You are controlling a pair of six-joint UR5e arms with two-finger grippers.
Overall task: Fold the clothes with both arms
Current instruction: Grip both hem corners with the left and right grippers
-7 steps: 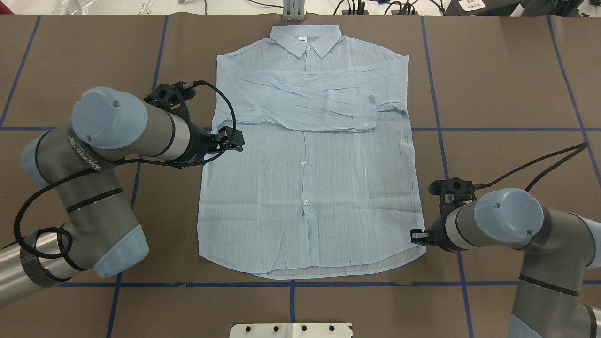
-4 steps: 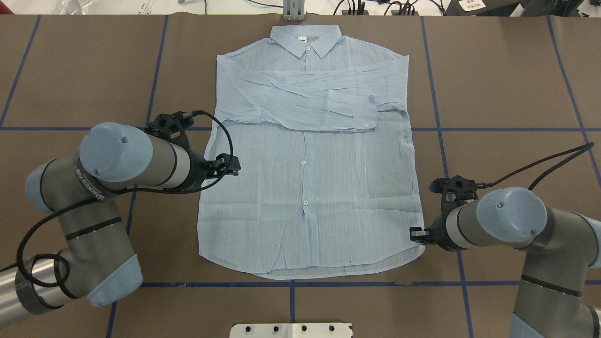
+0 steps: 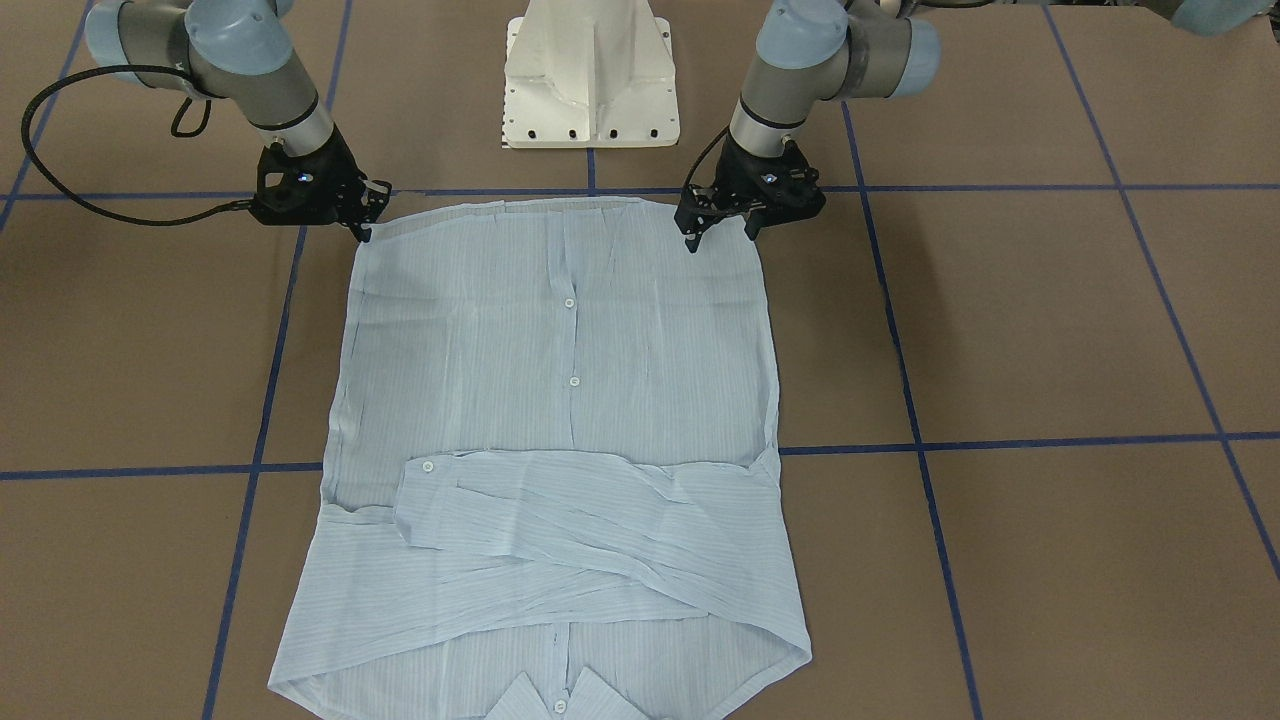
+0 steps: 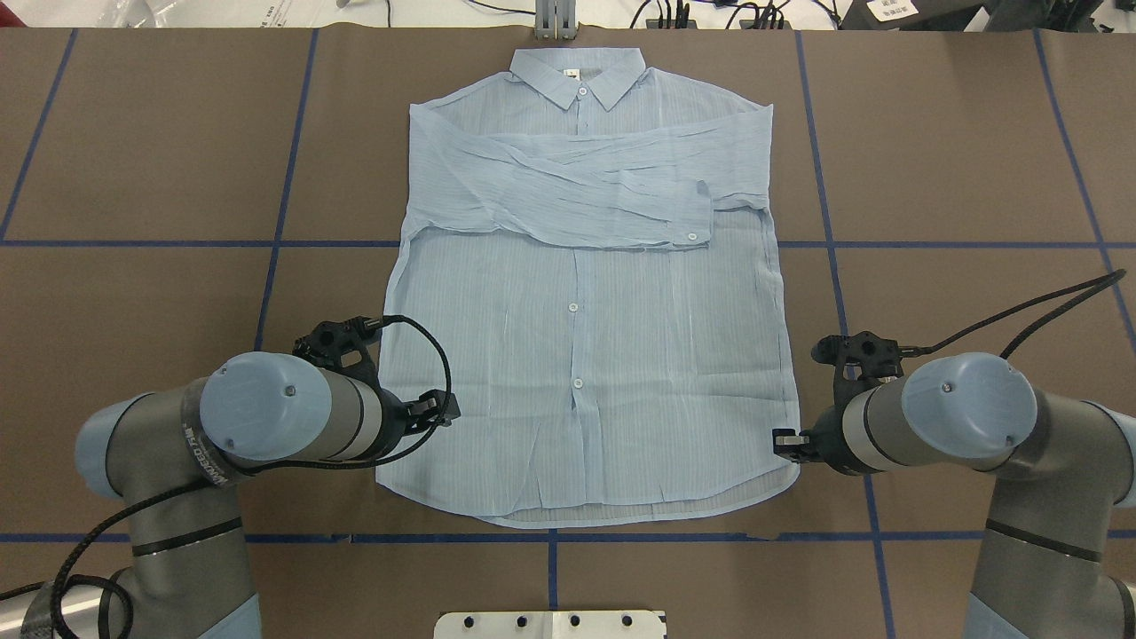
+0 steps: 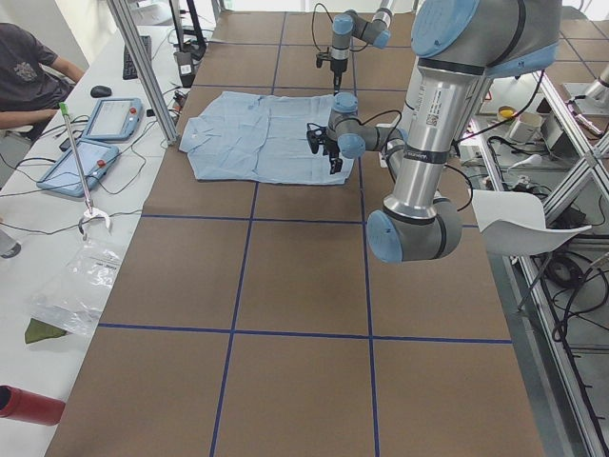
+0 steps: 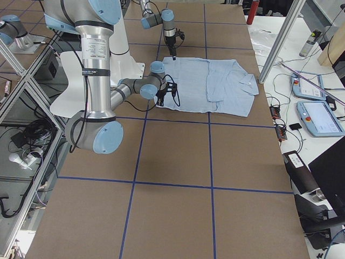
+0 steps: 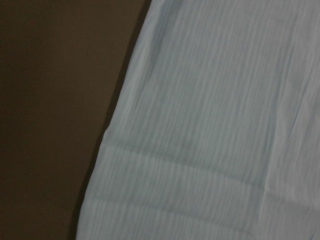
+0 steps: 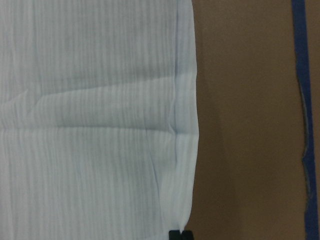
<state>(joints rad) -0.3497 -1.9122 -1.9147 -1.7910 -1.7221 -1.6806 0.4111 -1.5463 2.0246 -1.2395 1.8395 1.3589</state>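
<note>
Shirt (image 4: 577, 355) flat on table (image 4: 133, 133), buttons up. Collar (image 4: 577, 75) at edge far from robot, sleeves (image 4: 586, 191) folded across chest. Left gripper (image 3: 721, 240) released, fingers spread, above fabric at hem corner on robot's left side. Right gripper (image 8: 180, 235) clenched, tips together on shirt's side edge near hem, apparently pinching it. Clear plastic bag (image 5: 76, 286) on side table (image 5: 38, 252); contents not discernible.
</note>
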